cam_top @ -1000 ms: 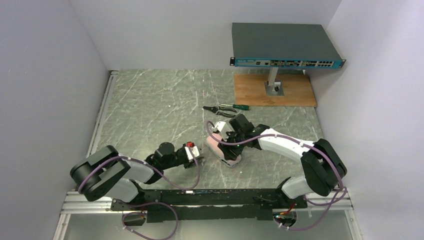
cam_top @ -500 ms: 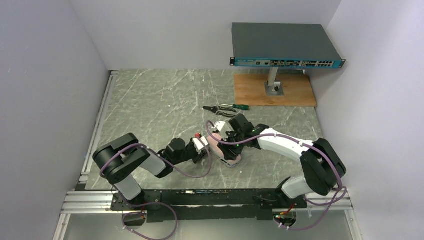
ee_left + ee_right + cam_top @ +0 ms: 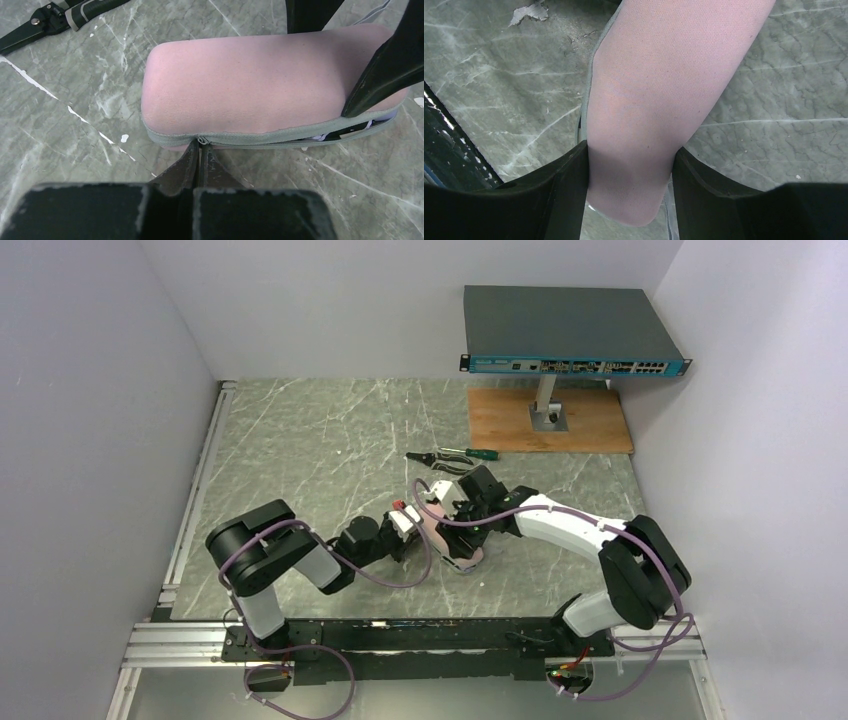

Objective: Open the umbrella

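Your left tool [image 3: 200, 150], closed tight, sits at the grey zip [image 3: 280, 140] of the pink oblong fabric case [image 3: 250, 85], which your right tool [image 3: 629, 167] clamps on the counter [image 3: 75, 125]; in the left wrist view the zip runs toward 3 o'clock, and the umbrella is presumably inside.

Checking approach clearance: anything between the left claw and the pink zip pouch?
Nothing. In the left wrist view the left claw, shut, touches the pink zip pouch at its zipper seam; no gap shows.
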`<state>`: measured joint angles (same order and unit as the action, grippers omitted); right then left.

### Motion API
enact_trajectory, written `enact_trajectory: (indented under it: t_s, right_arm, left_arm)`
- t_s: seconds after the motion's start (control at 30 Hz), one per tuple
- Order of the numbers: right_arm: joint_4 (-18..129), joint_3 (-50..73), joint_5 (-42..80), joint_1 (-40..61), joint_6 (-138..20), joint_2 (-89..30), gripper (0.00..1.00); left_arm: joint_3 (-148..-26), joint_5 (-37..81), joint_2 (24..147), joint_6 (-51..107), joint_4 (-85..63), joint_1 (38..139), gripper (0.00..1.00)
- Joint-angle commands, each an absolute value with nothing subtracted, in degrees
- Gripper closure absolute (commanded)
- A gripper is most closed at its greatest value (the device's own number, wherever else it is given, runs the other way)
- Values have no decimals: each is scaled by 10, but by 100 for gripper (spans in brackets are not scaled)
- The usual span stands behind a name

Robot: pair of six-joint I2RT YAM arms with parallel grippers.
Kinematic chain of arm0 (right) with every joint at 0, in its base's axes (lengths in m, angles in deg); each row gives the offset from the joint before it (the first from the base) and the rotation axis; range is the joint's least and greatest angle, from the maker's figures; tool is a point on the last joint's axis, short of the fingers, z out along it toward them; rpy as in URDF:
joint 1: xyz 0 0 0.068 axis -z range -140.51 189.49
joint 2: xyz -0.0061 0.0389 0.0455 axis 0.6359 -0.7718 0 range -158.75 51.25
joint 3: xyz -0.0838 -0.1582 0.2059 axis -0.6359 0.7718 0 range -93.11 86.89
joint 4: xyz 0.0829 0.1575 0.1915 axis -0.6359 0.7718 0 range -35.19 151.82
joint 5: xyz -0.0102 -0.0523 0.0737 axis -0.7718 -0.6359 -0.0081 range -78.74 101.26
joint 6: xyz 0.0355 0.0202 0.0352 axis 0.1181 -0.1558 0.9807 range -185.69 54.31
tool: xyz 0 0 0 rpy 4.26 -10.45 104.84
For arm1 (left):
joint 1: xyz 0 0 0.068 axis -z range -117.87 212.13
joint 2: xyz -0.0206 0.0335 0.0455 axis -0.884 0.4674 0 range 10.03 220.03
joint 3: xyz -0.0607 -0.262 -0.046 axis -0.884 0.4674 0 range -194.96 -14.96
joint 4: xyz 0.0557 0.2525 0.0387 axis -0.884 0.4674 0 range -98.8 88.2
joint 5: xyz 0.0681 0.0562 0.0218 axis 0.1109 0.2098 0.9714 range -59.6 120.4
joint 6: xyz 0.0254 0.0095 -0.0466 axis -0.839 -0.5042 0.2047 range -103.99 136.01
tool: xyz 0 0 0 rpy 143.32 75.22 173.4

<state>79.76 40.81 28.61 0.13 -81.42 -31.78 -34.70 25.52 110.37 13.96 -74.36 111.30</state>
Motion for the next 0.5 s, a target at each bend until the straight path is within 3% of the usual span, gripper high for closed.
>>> enact_trajectory:
  t_s: [0.0,0.1,0.47]
  right_arm:
    - [838,419,304,-7,-873,-343,89]
    - [844,428,301,-7,-891,-334,100]
    - [874,442,301,6,-938,-318,100]
  left_arm:
    - [-364,302,1085,143,-755,1111,100]
    - [-358,326,1072,135,-741,1096,100]
    - [-363,309,1063,133,-715,993,100]
